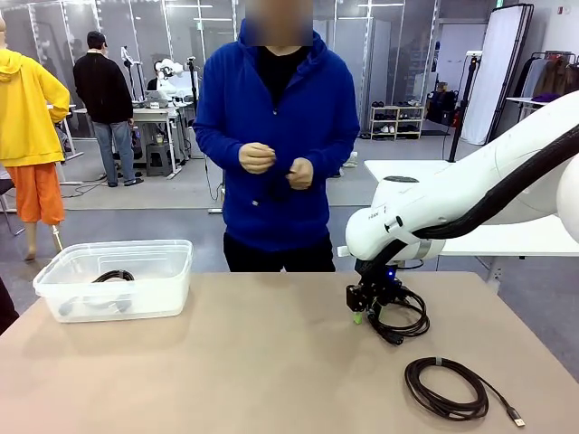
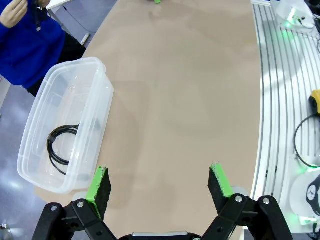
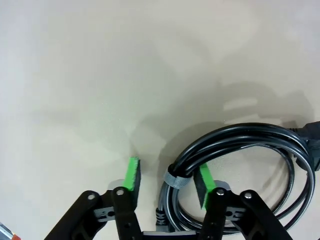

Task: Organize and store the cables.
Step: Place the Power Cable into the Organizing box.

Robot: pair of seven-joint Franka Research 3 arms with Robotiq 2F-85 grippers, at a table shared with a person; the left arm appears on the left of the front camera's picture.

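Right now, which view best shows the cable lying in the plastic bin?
The left wrist view: it looks down into the bin, so most of the coiled cable shows on its floor. The front view gives an arc of it through the cloudy wall.

Table [image 1: 226, 362]: matt, smooth | tub [image 1: 167, 289]: clear glossy plastic | cable [image 3: 240, 136]: glossy black sheath | arm [image 1: 470, 185]: glossy white shell | person's top [image 1: 271, 117]: matt blue cloth

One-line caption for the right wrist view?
Right gripper closing over the table, its pads flanking the tied section of a coiled black cable.
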